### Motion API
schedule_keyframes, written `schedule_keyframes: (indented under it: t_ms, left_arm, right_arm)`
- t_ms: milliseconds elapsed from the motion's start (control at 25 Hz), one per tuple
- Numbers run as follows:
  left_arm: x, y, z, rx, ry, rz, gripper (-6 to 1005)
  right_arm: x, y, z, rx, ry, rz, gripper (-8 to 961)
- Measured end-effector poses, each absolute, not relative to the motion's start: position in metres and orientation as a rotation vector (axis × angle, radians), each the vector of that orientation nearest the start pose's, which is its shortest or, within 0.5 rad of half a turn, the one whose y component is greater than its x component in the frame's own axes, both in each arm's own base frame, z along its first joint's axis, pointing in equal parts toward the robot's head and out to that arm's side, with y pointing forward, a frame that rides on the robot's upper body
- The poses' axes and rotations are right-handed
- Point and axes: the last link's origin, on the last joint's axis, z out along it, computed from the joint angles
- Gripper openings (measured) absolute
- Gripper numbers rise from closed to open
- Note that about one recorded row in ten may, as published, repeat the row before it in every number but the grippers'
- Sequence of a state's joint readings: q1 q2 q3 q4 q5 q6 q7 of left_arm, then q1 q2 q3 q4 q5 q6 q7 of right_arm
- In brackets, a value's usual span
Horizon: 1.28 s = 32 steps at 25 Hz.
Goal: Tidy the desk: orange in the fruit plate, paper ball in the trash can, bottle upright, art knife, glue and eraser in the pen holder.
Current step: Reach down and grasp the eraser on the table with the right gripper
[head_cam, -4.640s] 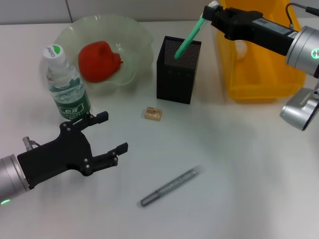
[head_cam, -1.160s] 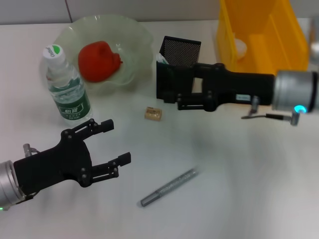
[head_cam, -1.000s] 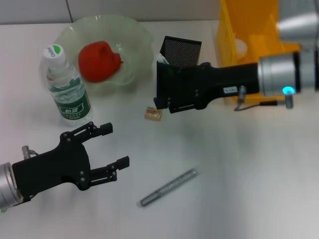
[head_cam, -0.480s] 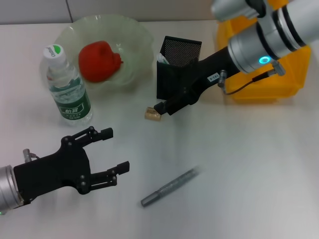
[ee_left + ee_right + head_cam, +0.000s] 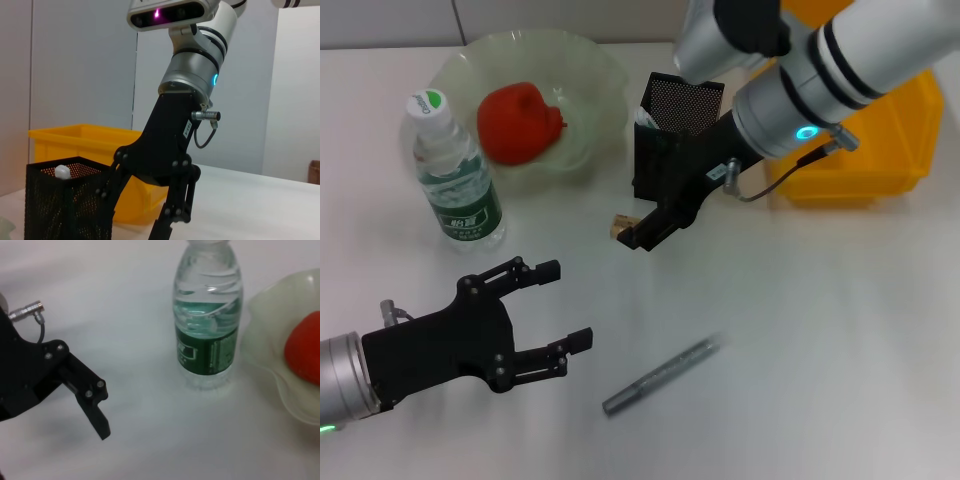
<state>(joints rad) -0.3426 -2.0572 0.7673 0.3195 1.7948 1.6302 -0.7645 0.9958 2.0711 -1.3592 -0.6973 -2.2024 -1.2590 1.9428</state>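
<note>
The orange (image 5: pixel 518 122) lies in the green glass fruit plate (image 5: pixel 588 70). Beside the plate the bottle (image 5: pixel 452 172) stands upright. A white-capped glue stick (image 5: pixel 61 172) rests inside the black mesh pen holder (image 5: pixel 682 100). My right gripper (image 5: pixel 632 232) hangs open and low, just in front of the holder and right at the small tan eraser (image 5: pixel 618 222), which it partly covers. The grey art knife (image 5: pixel 660 376) lies on the desk nearer me. My left gripper (image 5: pixel 566 304) hovers open at the lower left, holding nothing. The paper ball is hidden behind my right arm.
The yellow trash can (image 5: pixel 880 150) stands at the back right, behind my right arm. In the right wrist view the bottle (image 5: pixel 209 335) stands close to one finger (image 5: pixel 95 412) of the left gripper. White desk lies between the knife and the bin.
My right gripper let go of the green glue stick in the pen holder, then swung down and left to the eraser. The left gripper drifted slightly right and nearer.
</note>
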Motion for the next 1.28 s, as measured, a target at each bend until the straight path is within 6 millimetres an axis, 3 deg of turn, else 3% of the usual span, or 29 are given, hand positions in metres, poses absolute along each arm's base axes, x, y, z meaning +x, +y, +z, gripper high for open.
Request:
schedule_keyframes:
  t_ms: [560, 1280]
  left_arm:
    - [-0.306, 0.24, -0.041, -2.645, -0.355, -0.896, 847]
    - [-0.305, 0.237, -0.043, -2.656, -0.376, -0.907, 847]
  right_arm:
    - [0.114, 0.4, -0.102, -2.967, 0.157, -0.336, 818]
    - [0.119, 0.396, -0.122, -2.933, 0.132, -0.338, 819]
